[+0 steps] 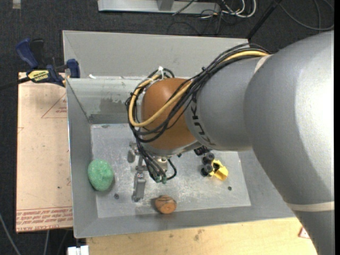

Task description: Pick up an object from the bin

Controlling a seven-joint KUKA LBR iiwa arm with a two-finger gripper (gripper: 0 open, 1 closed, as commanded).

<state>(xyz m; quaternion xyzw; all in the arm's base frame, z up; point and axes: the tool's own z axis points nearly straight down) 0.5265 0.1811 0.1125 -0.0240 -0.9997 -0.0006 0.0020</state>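
My gripper hangs low over the bin floor, left of the middle and near the front. A brown, rounded lump lies just to its right by the front wall, apart from it. A green, rough, egg-shaped thing rests on the floor to its left. A small yellow and black thing sits further right, under the arm's edge.
The arm with its orange cover and cables reaches in from the right and hides the middle and back of the bin floor. Bare floor lies between the green thing and the gripper.
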